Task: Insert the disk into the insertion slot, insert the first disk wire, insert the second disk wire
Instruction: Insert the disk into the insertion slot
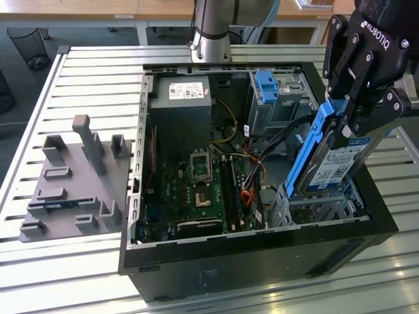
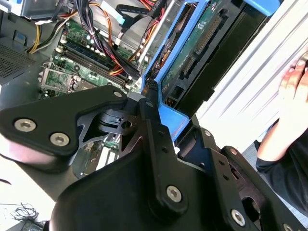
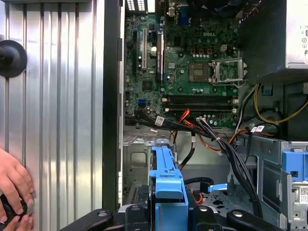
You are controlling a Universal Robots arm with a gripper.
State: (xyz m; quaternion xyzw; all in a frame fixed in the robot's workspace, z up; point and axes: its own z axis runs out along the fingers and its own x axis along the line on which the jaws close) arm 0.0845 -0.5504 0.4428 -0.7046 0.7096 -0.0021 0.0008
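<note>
While it hangs over the open PC case [image 1: 262,243], exterior view, gripper [image 1: 346,121]: clamped tight on the upper end of the disk [image 1: 327,167]
disk: steeply tilted, lower end right at the slot [image 1: 321,210], not lying in it yet
second wrist view, disk [image 2: 192,53]: circuit side showing, blue frame pinched between the fingers [image 2: 154,134]
first wrist view, disk [image 3: 166,185]: edge-on over the slot [image 3: 137,161], motherboard [image 3: 192,72] beyond, someone's hand [image 3: 12,183] on the table [image 3: 57,96] beside the case

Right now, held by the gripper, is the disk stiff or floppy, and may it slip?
Probably stiff: the disk stands tilted without bending. Likely heavy: its casing looks metal. It may pivot, since the gripper pinches only its upper end.
</note>
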